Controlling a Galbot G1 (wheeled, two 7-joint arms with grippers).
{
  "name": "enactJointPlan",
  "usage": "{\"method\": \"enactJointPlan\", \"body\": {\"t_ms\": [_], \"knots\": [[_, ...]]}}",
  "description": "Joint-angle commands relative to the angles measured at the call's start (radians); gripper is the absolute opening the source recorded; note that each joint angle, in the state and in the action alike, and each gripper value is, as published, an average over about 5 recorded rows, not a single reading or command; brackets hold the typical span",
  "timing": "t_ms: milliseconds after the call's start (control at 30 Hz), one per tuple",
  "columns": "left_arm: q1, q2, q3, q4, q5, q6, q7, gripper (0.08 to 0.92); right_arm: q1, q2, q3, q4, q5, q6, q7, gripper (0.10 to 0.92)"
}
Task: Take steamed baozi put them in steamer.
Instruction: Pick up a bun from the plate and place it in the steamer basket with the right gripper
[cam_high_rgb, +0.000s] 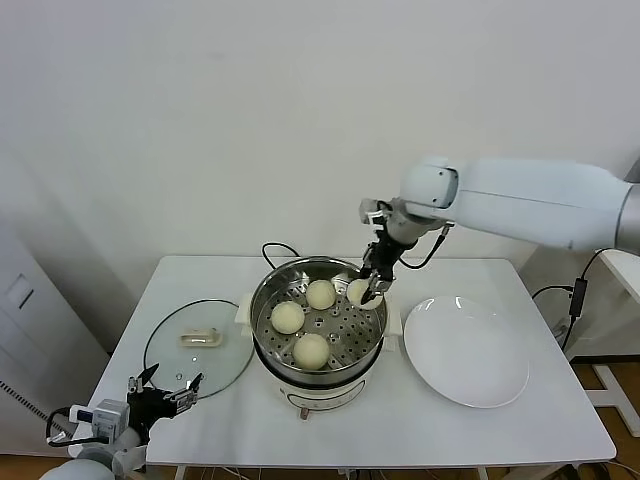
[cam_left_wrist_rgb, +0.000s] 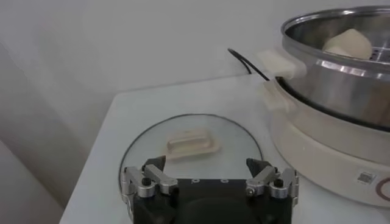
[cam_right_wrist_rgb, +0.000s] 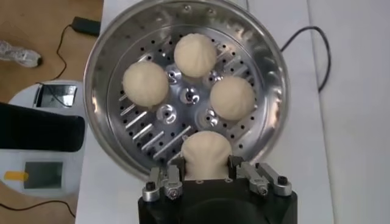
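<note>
Gripping fourth baozi (cam_right_wrist_rgb: 207, 152), right tool (cam_right_wrist_rgb: 207, 176) over steamer (cam_right_wrist_rgb: 109, 42)

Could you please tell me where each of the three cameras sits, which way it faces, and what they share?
Head view: from the robot's head, looking down at the table; both arms show.
Left wrist view: low near the table edge, facing the glass lid; open left hand shows.
Right wrist view: straight above the steamer; right hand holds a baozi.
All views share the steamer.

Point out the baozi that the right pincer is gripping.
It is the baozi at the steamer's right inner edge, between the right pincer's fingers. The other three lie free on the perforated floor.
</note>
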Motion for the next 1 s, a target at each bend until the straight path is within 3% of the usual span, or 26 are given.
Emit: {"method": "enactJointPlan", "body": {"t_ms": [33, 533, 800, 1000], "knots": [[0.0, 0.004, -0.001, 0.001, -0.003, 0.0, 0.0, 0.823, -0.087, 0.067, 0.014, -0.012, -0.045, -0.016, 0.024, 0.441], [0.003, 0.0, -0.007, 0.002, -0.007, -0.003, 0.001, 0.823, -0.16, 0.078, 0.022, -0.021, -0.086, -0.019, 0.055, 0.454], [0.008, -0.006, -0.008, 0.003, -0.005, -0.004, 0.001, 0.823, -0.152, 0.056, 0.066, -0.023, -0.068, -0.026, 0.055, 0.661], [0.003, -0.007, -0.012, 0.007, -0.007, -0.001, 0.001, 0.823, -0.096, -0.067, 0.167, -0.02, 0.009, -0.022, 0.033, 0.804]]}}
